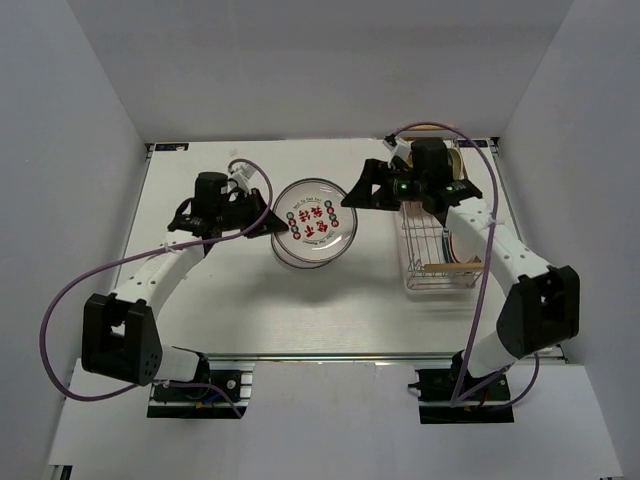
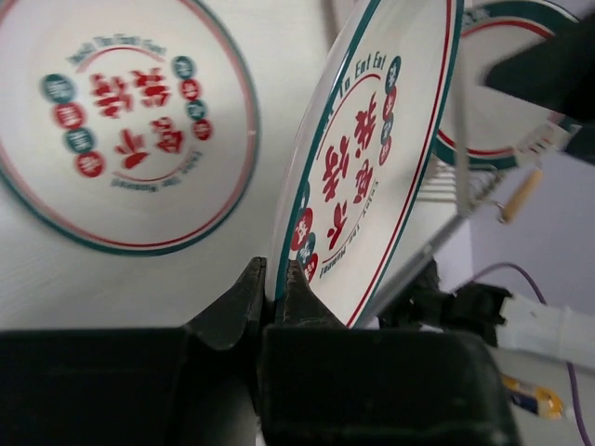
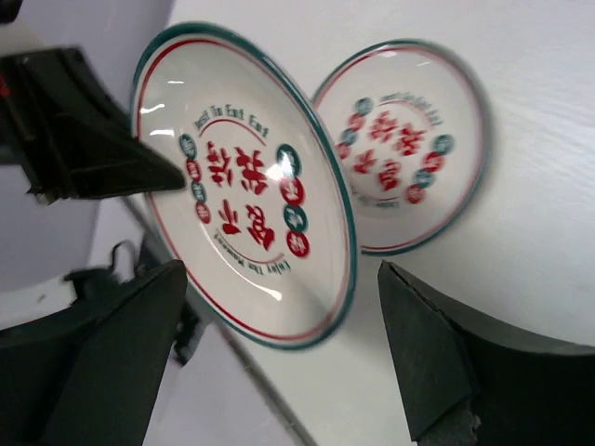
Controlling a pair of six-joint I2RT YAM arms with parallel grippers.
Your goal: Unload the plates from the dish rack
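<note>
White round plate (image 2: 372, 158) with red motifs and a dark green rim, tilted on edge above a matching plate (image 2: 121, 121) flat on the white table (image 1: 250, 300), left of the silver wire dish rack (image 1: 440, 278), pinched at its rim by the left gripper (image 2: 274, 288), the right gripper (image 3: 279, 279) spread wide around it.

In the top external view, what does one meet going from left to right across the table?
left gripper → held plate → right gripper → dish rack
</note>
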